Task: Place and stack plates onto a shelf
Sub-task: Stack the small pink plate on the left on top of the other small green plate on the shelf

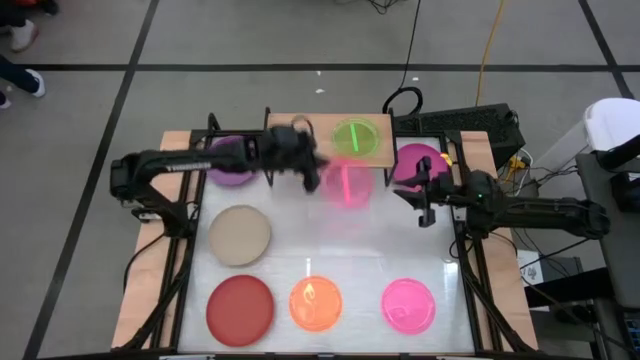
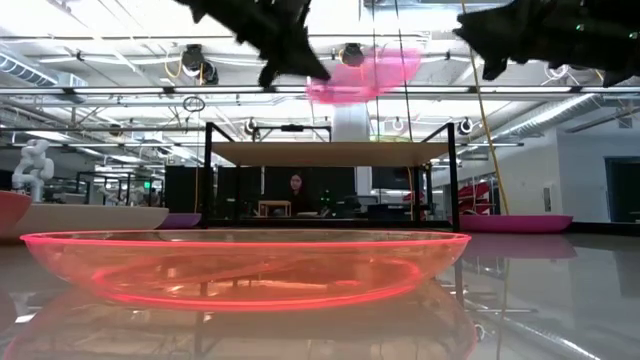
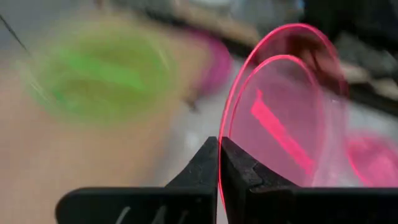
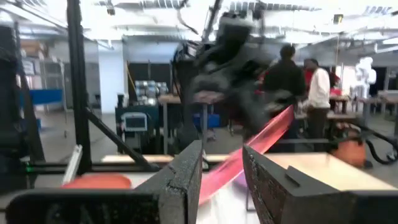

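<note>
Where the high view lays out the whole counter (image 1: 360,262), it alone shows all the plates at rest: a green plate (image 1: 354,137) on the shelf (image 1: 330,128), a purple plate (image 1: 232,163) under the left arm, a magenta plate (image 1: 417,162) beside the shelf, and beige (image 1: 239,235), red (image 1: 240,306), orange (image 1: 316,303) and pink (image 1: 408,304) plates on the counter, well apart from both sets of jaws. The low view adds the height: the translucent pink plate (image 2: 362,76) hangs in the air above the shelf board, with the orange plate filling the foreground. The left wrist view alone shows the grip itself.

The counter is white and glossy. Behind it lies an open workshop; a seated person (image 2: 297,192) shows beneath the shelf, and people stand in the right wrist view.

The left gripper (image 3: 219,163) has its jaws clamped together on the rim of the translucent pink plate, which stands tilted just ahead of them. The right gripper (image 4: 222,169) waits beside the shelf, jaws apart and holding nothing; the tilted plate shows beyond them.
</note>
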Controlling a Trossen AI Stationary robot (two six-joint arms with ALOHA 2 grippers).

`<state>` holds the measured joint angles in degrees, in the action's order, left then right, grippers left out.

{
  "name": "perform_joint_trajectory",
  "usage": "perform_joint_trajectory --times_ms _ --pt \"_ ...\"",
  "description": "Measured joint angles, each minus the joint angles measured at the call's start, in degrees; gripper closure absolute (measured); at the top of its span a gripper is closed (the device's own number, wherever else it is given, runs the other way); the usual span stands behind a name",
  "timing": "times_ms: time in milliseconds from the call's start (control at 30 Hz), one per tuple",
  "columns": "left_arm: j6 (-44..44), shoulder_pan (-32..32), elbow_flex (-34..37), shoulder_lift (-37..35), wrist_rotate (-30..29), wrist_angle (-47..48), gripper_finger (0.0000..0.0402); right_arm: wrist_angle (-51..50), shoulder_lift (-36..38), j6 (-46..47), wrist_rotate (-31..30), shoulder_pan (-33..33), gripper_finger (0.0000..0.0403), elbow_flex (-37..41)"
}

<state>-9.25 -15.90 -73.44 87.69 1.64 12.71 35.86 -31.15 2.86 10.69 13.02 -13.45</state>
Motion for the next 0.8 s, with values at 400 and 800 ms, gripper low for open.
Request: perform_joint_trajectory --times_ms 400,800 --pt "2.93 -15.44 -31.15 16.35 7.48 17.03 0.0398 -1.1 2.49 0.78 0.04 0.0 0.0305 0.0" --pt "1.13 -18.1 -37.56 26.65 7.9 19.2 0.0383 -2.97 2.45 0.94 0.01 0.0 0.0305 0.0"
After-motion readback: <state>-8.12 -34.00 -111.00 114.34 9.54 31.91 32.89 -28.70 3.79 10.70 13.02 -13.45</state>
